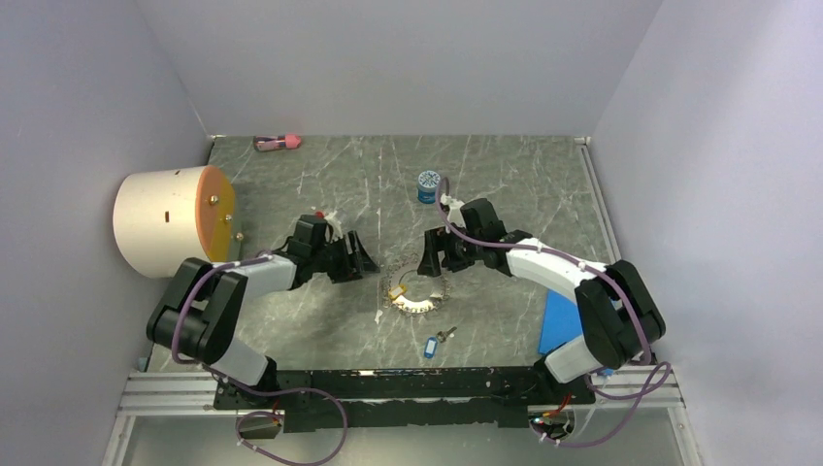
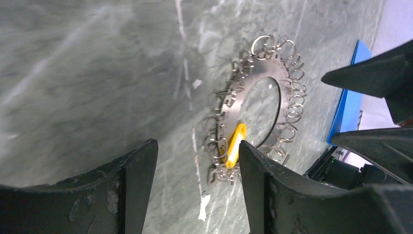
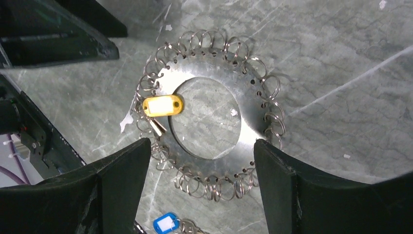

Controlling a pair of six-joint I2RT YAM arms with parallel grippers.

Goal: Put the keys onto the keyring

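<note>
Jaws wide over keyring (image 3: 251, 112), blue key (image 3: 165, 223) apart

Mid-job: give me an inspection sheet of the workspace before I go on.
Surface: marbled table, small white flecks.
Job's things: keyring flat at centre; yellow key lies on its rim; blue key apart, nearer the bases.
Clutter: blue jar, pink item, white drum, blue sheet.
Grippers: left gripper and right gripper open, empty, near the keyring.
Cables: purple cables follow the arms.
Surroundings: pale walls on three sides.
</note>
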